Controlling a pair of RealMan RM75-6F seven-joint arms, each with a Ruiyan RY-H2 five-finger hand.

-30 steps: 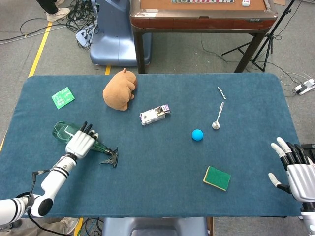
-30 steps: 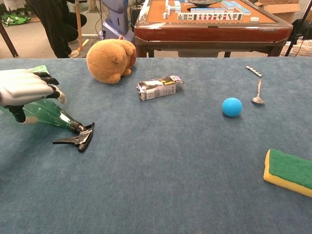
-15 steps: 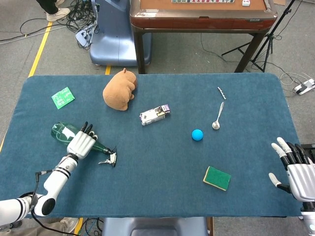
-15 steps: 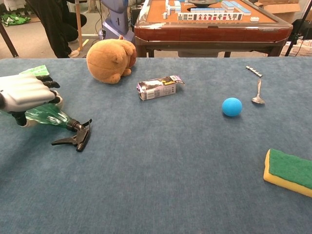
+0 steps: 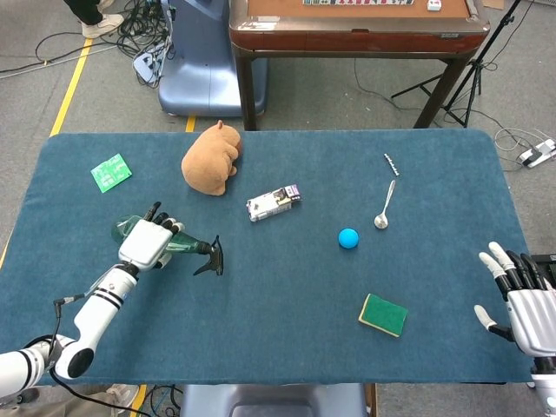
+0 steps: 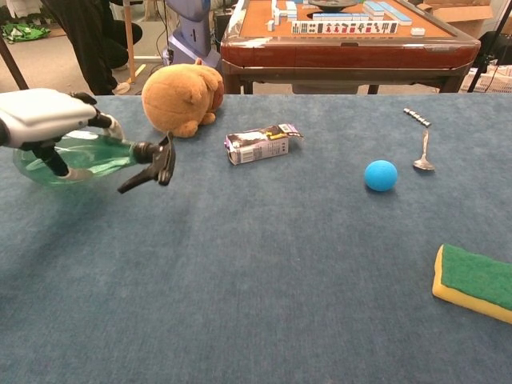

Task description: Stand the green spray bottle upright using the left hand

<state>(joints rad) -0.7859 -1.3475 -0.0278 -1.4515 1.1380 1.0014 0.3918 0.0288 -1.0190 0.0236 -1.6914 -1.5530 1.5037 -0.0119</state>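
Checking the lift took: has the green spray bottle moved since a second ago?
Yes. The green spray bottle, gripped by the left hand, has risen and shifted toward the plush toy.

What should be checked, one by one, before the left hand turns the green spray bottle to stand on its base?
1. Grasp: the left hand holds the translucent green plastic spray bottle around its body: ok.
2. Bottle clear of the blue cloth table: appears lifted in the chest view: ok.
3. Bottle upright: it lies about horizontal, black trigger nozzle pointing right: not ok.
4. Landing spot: bare cloth below the bottle: ok.
5. Brown plush toy nearby: apart from the nozzle: ok.
6. Grip firmness of the fingers: cannot tell.
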